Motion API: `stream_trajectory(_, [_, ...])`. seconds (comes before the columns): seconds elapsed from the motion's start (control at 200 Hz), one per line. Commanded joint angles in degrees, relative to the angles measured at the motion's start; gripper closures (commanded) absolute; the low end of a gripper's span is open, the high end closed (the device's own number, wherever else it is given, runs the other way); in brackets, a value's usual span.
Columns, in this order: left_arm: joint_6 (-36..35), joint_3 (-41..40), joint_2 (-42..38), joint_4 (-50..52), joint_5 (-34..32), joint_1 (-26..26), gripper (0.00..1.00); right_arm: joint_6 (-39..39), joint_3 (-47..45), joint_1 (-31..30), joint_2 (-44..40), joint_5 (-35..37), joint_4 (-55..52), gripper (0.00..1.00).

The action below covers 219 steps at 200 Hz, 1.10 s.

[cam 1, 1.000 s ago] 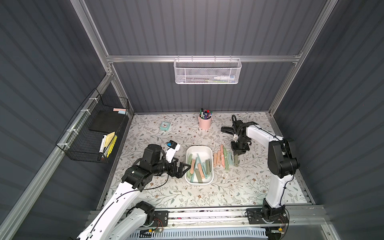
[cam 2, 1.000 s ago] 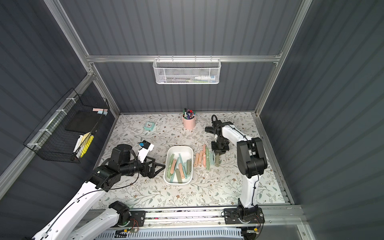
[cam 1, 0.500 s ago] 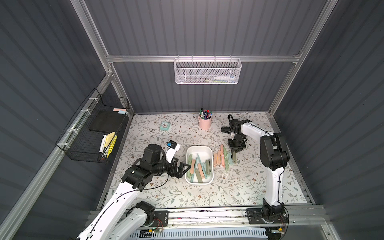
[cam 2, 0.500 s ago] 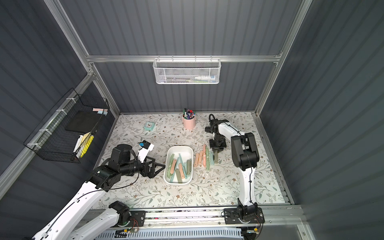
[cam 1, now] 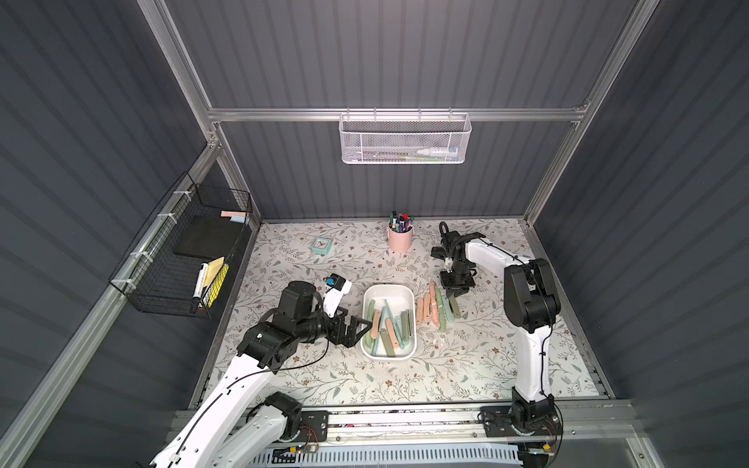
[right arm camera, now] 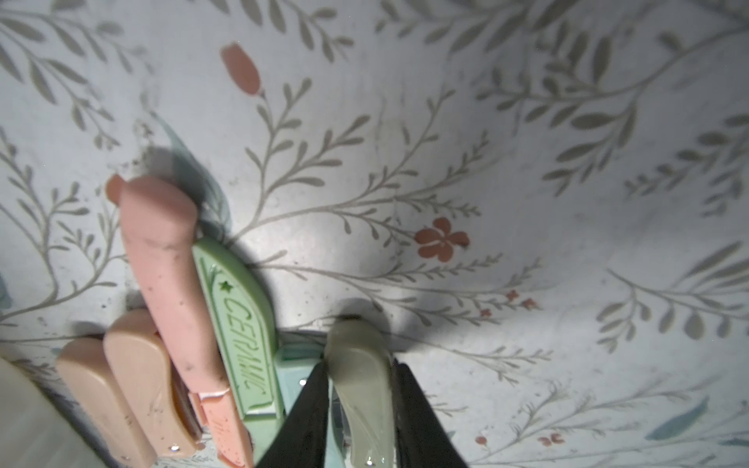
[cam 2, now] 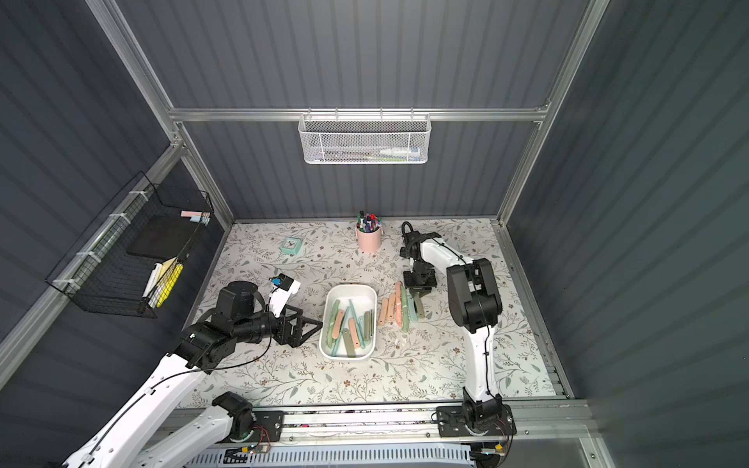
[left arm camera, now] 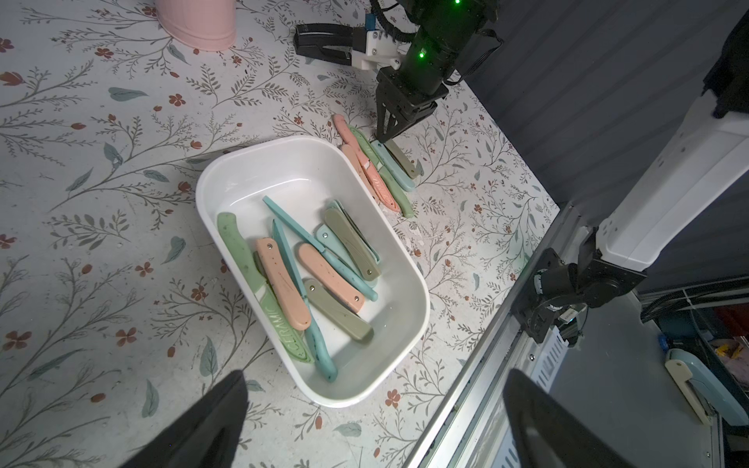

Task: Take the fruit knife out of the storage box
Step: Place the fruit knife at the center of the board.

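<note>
At the middle of the floral table (cam 1: 466, 364), the white storage box (cam 1: 388, 287) holds a jumble of fruit knives (cam 1: 390, 328). The left gripper (cam 1: 358, 330) hovers just beside its rim, jaws wide and empty. The right gripper (right arm camera: 360, 372) straddles an olive folding knife (right arm camera: 352, 340) lying outside the box, jaws narrow; whether they pinch it is unclear.

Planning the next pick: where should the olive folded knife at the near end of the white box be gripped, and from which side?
Probably mid-length on the olive folded knife, between its two rivets, across its narrow width, coming straight down. It lies beside the others in the storage box, bare floor along one long edge; the walls bar a sideways approach.
</note>
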<state>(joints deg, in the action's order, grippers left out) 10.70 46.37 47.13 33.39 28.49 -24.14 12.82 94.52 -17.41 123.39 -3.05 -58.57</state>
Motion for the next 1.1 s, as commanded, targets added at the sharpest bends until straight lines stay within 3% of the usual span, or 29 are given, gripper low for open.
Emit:
stream_trajectory(0.0, [-1.0, 0.0, -0.4, 0.2, -0.2, 0.3, 0.01, 0.5, 0.6, -0.2, 0.7, 0.4, -1.9, 0.68])
stream_trajectory(0.355, [-1.2, 0.1, -0.3, 0.2, 0.3, 0.3, 0.01, 3.5, -2.9, -0.2, -6.4, 0.2, 0.7, 0.60])
stream_trajectory(0.695, [-0.9, 0.1, 0.2, 0.2, 0.1, 0.3, 0.01, 5.1, -11.1, -1.3, -21.8, -4.5, 8.2, 0.53])
stream_trajectory(0.901, [3.3, 1.9, 1.5, 2.9, -14.7, 0.3, 0.01, 5.4, -18.0, -8.3, -30.5, -9.3, 15.8, 0.46])
stream_trajectory(1.091, [4.4, 1.8, 1.1, 2.9, -20.1, 0.3, 0.01, 6.3, -18.1, -19.1, -31.5, -7.7, 17.3, 0.36])
